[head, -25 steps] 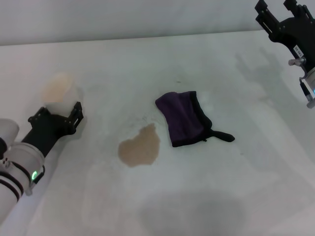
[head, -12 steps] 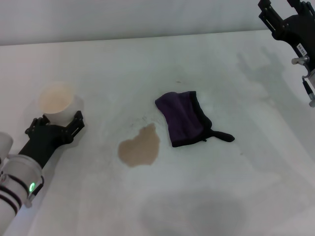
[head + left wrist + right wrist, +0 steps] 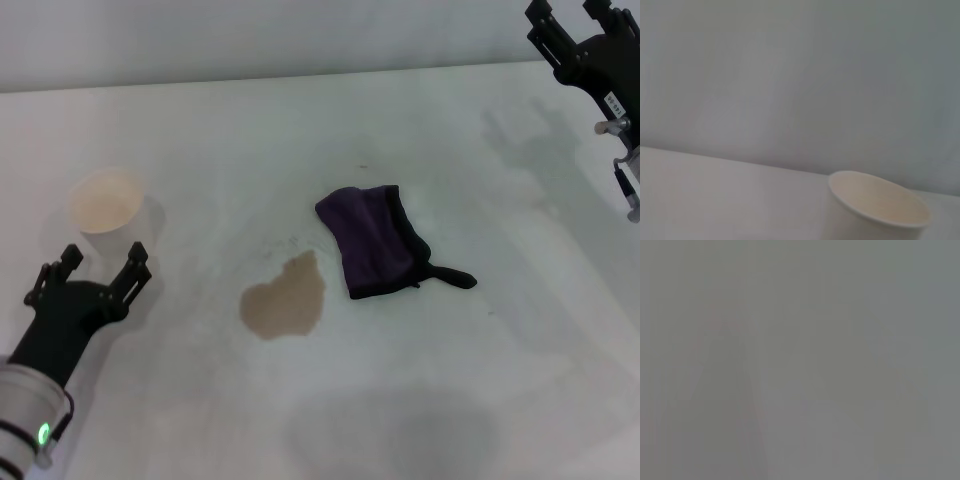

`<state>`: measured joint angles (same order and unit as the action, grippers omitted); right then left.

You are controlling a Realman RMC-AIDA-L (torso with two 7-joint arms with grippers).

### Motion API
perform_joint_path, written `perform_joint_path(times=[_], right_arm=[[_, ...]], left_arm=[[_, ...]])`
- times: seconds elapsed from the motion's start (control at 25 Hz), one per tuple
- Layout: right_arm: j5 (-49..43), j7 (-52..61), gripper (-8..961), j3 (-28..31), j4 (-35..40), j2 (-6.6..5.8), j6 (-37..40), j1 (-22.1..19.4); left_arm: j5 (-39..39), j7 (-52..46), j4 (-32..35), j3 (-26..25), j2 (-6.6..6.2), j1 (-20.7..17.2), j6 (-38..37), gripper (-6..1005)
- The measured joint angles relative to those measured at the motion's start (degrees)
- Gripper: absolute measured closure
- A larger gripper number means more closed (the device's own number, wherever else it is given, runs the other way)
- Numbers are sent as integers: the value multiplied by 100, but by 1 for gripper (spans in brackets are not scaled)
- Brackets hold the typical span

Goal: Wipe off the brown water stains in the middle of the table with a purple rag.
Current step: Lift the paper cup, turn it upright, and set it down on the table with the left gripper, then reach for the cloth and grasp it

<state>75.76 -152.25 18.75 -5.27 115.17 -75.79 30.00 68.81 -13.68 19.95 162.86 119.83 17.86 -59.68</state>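
My head camera looks down on the plain white worktop [image 3: 400,120]; my left wrist camera sits low, sharing the white paper cup [image 3: 105,200] [image 3: 875,210].

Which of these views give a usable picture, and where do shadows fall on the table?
Head view: evenly lit and sharp; the stain, rag and cup read clearly, with soft grey shadows on the table near its front edge and under the right gripper; the left gripper is open. Left wrist view: soft focus, only the cup, tabletop and wall. Right wrist view: a featureless grey blur.
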Motion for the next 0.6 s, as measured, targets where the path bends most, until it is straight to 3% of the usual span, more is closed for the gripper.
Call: perform_joint_path(times=[0.16, 0.28, 0.32, 0.36, 0.44, 0.6], right_arm=[[-78, 439, 112, -108, 93, -24, 43, 31], [-290, 1070, 112, -536, 496, -38, 281, 216], [-445, 1795, 112, -1103, 932, -41, 471, 396], [-462, 1900, 113, -1189, 997, -41, 493, 422], [-586, 2802, 113, -1975, 1550, -44, 650, 602], [-661, 4957, 113, -4530, 3102, -17, 892, 717]], left_arm=[[-109, 2, 140, 1, -1, -249, -190, 110], [-199, 9, 245, 9, 15, -630, -545, 111], [-218, 9, 297, 9, 16, -748, -677, 111], [-227, 10, 342, 9, 17, -847, -787, 111], [-233, 11, 390, 9, 15, -986, -987, 112], [-249, 14, 368, 10, -6, -1101, -1268, 112]])
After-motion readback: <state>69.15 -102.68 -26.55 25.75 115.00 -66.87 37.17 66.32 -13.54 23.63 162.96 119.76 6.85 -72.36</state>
